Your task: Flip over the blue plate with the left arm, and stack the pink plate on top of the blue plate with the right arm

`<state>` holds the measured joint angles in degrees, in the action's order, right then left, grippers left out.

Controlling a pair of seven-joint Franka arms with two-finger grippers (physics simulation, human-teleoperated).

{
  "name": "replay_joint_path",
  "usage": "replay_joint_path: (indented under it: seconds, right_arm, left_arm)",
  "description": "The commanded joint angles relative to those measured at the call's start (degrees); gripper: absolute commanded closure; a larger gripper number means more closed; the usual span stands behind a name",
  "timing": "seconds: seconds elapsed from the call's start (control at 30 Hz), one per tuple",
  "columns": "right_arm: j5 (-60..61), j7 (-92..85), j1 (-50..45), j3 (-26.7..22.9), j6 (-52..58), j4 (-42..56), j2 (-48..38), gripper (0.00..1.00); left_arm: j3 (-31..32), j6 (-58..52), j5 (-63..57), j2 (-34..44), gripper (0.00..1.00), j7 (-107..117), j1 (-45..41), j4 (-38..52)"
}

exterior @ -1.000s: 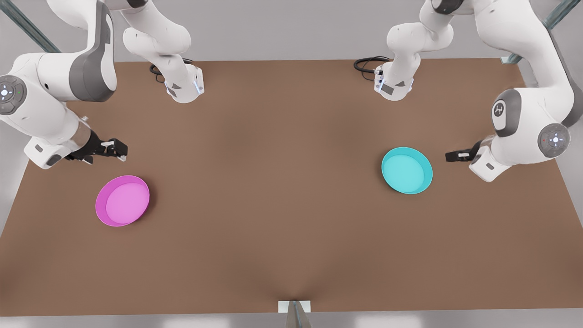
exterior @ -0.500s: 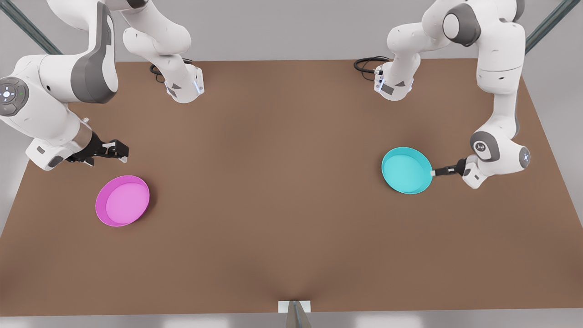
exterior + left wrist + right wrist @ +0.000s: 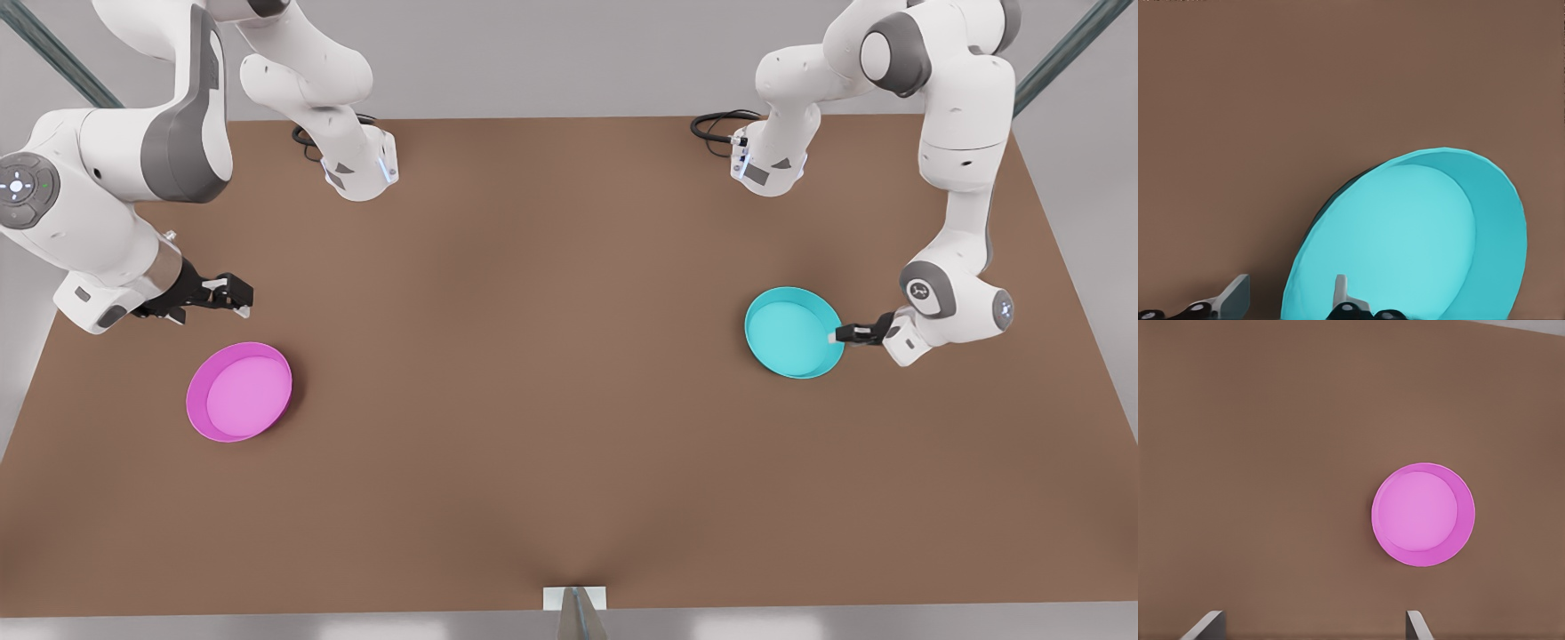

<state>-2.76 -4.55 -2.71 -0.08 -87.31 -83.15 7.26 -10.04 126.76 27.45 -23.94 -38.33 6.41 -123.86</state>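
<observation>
Brown table (image 3: 551,400): left gripper (image 3: 837,336) has advanced, jaws apparently astride blue plate (image 3: 791,333) rim; right gripper (image 3: 233,293) spread.

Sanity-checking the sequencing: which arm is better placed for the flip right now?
Left. Its tool is open astride the blue plate rim; the right tool hangs open, off the pink plate.

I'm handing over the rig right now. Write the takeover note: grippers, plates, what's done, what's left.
Left gripper: open, fingers straddling the rim of the blue plate on the side toward the front view's right; not yet closed.
Right gripper: open, waiting above the table beside the pink plate.
Both plates sit open side up, far apart.
Done: nothing.
Left: grip and flip blue, then stack pink on it.
</observation>
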Motion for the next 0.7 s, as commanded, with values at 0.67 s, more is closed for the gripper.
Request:
replay_joint_path:
  seconds: [0.67]
  right_arm:
    - [0.03,-0.20,-0.01,-0.01,0.03,0.00,-0.06,0.00]
  left_arm:
    - [0.99,1.30,0.94,-2.60,0.79,-3.77,-0.61,1.96]
